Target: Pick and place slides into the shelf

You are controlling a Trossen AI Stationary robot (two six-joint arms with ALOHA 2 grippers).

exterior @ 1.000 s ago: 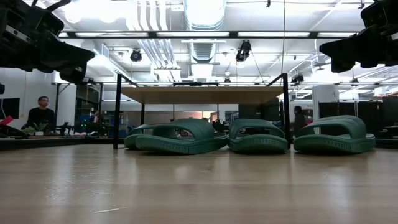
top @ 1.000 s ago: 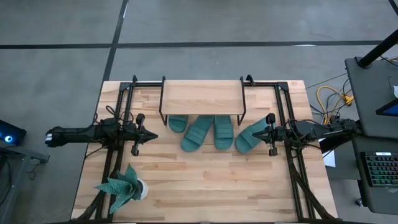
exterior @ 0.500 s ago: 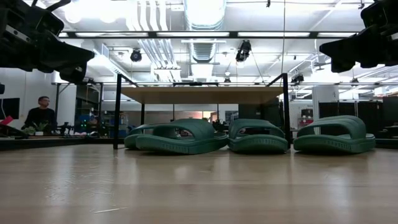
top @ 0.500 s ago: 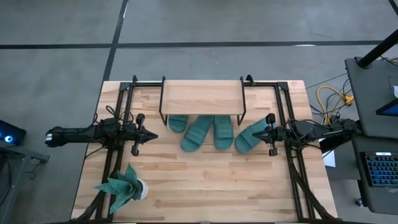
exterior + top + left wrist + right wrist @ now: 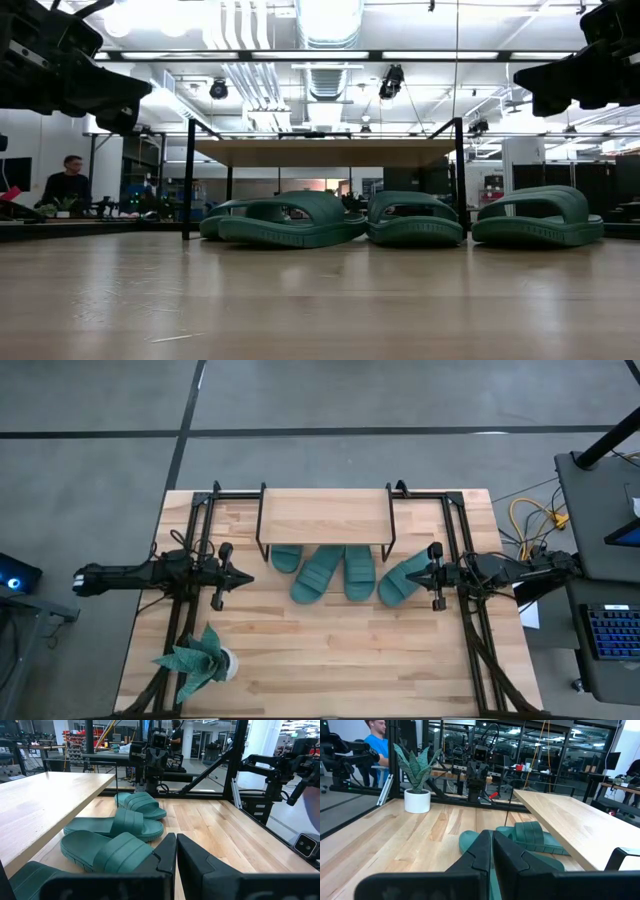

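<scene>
Several teal slides lie soles down on the table in front of the shelf [image 5: 325,518] and partly under it: one [image 5: 284,557] mostly under the plank, two in the middle [image 5: 317,574] [image 5: 359,571], and one at the right [image 5: 400,580]. The shelf stands on thin black legs at the table's far middle; its plank top [image 5: 325,152] is bare. My left gripper [image 5: 247,577] hovers shut, level, left of the slides. My right gripper [image 5: 411,572] hovers shut, level, above the rightmost slide's right end. The wrist views show the slides [image 5: 115,825] [image 5: 532,836] beyond the shut fingertips.
A teal leafy plant in a white pot [image 5: 203,660] stands near the table's front left corner. Black frames [image 5: 190,550] [image 5: 465,570] run along both sides. The table's near middle [image 5: 340,650] is bare wood. People show in the room beyond.
</scene>
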